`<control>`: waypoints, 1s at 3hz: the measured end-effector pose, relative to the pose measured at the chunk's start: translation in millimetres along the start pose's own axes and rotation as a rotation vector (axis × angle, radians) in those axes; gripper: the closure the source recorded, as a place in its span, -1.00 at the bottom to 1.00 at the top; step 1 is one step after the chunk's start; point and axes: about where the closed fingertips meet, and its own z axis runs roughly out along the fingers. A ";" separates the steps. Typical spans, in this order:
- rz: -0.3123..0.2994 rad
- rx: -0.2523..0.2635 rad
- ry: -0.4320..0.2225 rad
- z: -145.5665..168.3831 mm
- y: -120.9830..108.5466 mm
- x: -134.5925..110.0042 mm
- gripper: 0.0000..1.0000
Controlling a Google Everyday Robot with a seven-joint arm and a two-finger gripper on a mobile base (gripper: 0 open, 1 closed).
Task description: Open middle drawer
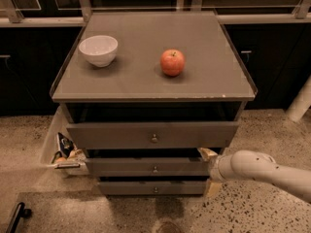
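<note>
The middle drawer (146,167) is the grey-brown front of medium height with a small round knob (155,169), and it stands out a little from the cabinet. My gripper (210,171) reaches in from the right at the drawer's right end. Its fingers are spread: the upper fingertip (207,153) sits just above the drawer front's right corner and the other one sits below that corner. The gripper is open and holds nothing.
The taller top drawer (121,135) is pulled out slightly, and the thin bottom drawer (126,187) sits below. A white bowl (98,50) and a red apple (172,62) rest on the cabinet top (218,81). A white bin (51,147) with snack bags stands at the left.
</note>
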 end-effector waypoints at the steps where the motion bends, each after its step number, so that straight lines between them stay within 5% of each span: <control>1: -0.034 0.001 0.011 24.9 -10.3 2.9 -1.00; 3: -0.036 -0.006 -0.022 42.7 -11.7 11.0 -1.00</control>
